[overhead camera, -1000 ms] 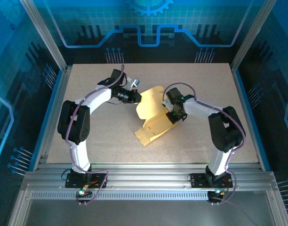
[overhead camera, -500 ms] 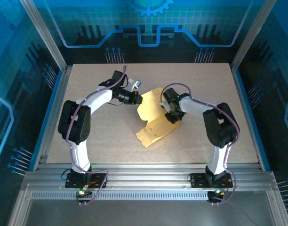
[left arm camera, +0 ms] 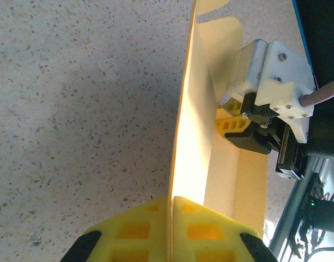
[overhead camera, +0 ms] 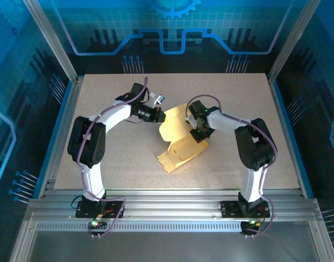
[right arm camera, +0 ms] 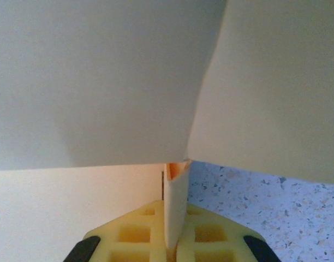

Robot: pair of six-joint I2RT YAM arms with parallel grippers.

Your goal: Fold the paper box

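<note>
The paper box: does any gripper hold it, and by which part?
Both hold the paper box: left gripper pinches the upright panel's edge, right gripper an edge on the opposite side.

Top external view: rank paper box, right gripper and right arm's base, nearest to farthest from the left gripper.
1. paper box: pinched by the left gripper, centre.
2. right gripper: just right, across the box.
3. right arm's base: near edge, right.

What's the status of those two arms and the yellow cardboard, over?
Left end effector shut on paper box. Right end effector shut on it too. One panel raised, rest on table. No obstruction sighted.
</note>
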